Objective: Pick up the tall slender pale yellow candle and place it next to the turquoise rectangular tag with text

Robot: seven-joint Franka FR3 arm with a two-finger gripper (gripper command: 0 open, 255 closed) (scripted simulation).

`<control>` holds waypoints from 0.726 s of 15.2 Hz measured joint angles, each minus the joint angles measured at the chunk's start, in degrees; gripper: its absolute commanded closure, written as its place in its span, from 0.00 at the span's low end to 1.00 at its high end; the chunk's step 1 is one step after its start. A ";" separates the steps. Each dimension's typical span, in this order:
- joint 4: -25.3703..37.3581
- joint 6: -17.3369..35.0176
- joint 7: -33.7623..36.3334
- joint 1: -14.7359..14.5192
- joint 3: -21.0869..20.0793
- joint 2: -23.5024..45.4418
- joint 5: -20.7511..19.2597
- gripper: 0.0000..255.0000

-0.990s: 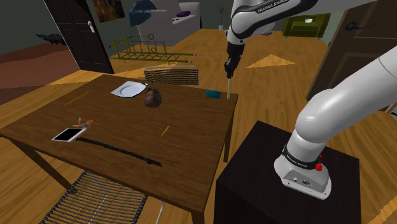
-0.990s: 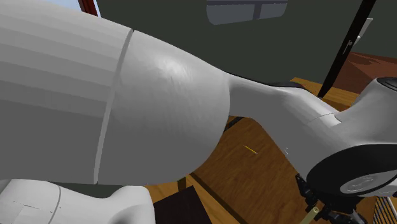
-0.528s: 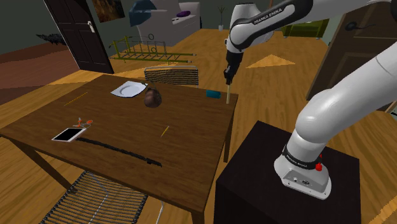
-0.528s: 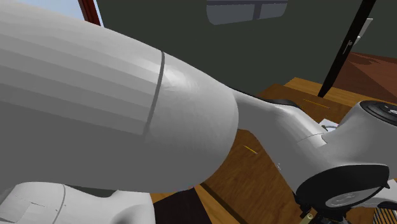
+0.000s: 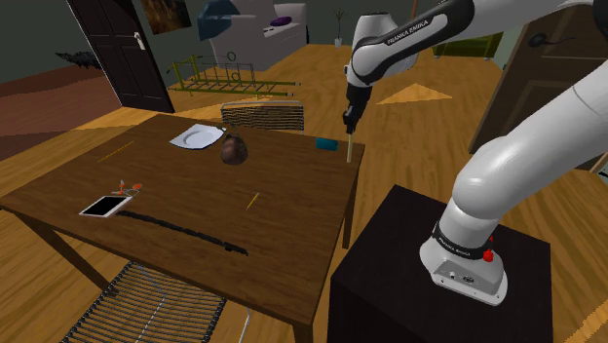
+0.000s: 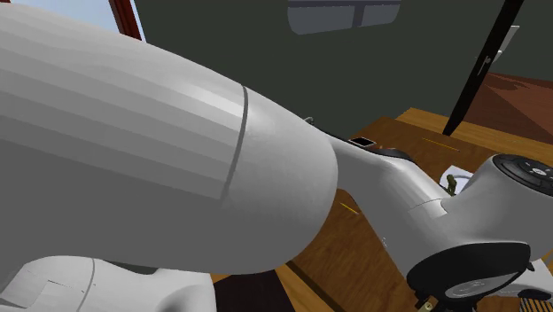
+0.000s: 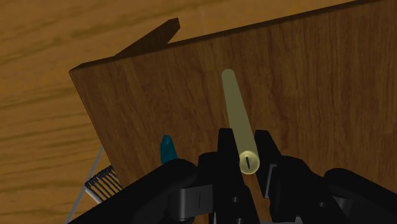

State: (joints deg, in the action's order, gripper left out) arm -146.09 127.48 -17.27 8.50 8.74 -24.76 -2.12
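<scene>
Several things lie on the wooden table (image 5: 185, 180) in the shoulder view — from its left a white-framed dark slab (image 5: 100, 207), a pale plate (image 5: 198, 136) and a dark round lump (image 5: 233, 150). Near the table's far corner lies the turquoise tag (image 5: 325, 144), and just beside it the pale yellow candle (image 5: 348, 146) hangs upright — clasped at its top between the black fingers (image 7: 225, 143) of the gripper (image 5: 349, 123).

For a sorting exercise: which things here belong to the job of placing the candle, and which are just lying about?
Job: candle, gripper, tag, table.
Lying about: plate, brown ball, tablet, chair.
</scene>
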 measured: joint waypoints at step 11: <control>3.36 -6.17 0.07 0.21 -0.24 -2.93 -0.20 0.00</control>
State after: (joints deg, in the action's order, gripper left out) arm -142.73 121.31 -17.20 8.71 8.49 -27.69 -2.31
